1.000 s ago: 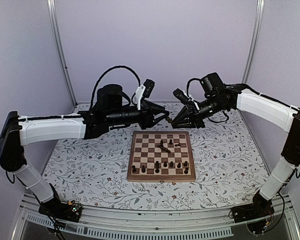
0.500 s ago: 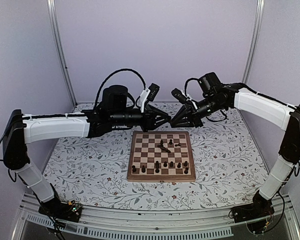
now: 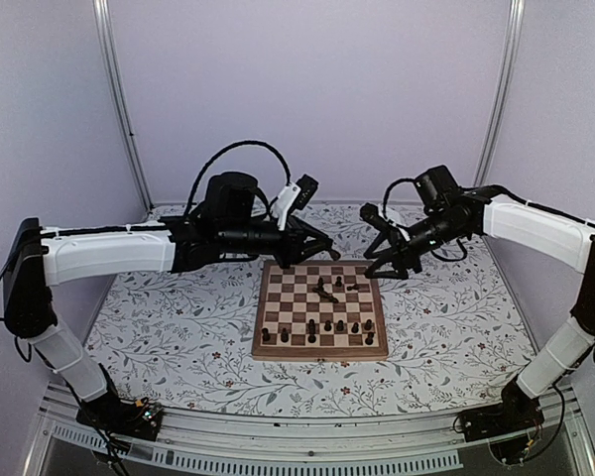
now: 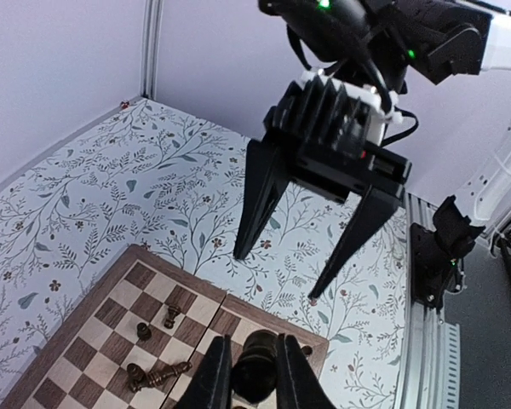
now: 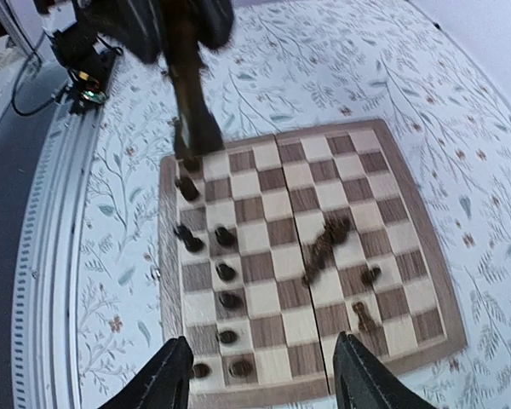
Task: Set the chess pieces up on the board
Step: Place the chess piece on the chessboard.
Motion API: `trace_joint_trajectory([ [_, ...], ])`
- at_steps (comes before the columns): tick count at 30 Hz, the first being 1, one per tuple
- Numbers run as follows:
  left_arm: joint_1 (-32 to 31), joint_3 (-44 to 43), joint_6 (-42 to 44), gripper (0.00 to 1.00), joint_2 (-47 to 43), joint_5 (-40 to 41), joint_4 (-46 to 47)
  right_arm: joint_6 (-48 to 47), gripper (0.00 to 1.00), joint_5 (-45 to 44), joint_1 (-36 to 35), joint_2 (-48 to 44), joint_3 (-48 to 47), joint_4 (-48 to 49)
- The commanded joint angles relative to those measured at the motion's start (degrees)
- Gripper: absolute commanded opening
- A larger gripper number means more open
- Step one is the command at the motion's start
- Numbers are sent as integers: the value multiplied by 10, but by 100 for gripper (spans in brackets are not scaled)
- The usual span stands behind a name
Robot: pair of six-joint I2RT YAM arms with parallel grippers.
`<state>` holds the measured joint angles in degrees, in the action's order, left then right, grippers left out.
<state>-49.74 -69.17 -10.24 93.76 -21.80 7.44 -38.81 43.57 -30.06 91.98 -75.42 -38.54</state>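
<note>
Dark chess piece [image 4: 257, 365] sits pinched between the narrow left jaws, just above the far edge of the wooden board [image 3: 268, 349]. Right jaws stand wide and empty near the board's far right corner.

Bright, even light; right wrist view blurred.

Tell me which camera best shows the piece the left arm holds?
Left wrist: the dark chess piece sits close-up between the left gripper's fingers. The top view shows it too small to pick out; the right wrist view blurs it.
</note>
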Motion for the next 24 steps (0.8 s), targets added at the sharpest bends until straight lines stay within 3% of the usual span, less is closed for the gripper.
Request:
trace_joint_trajectory([
  [1, -24, -3, 72, 12, -37, 47, -103, 18, 61, -91, 69, -112, 119, 122],
  [8, -73, 12, 132, 12, -23, 104, -163, 45, 63, -189, 120, -159, 210, 247],
  [24, -146, 2, 221, 12, 67, 187, -208, 37, 64, -177, 121, -131, 218, 245],
])
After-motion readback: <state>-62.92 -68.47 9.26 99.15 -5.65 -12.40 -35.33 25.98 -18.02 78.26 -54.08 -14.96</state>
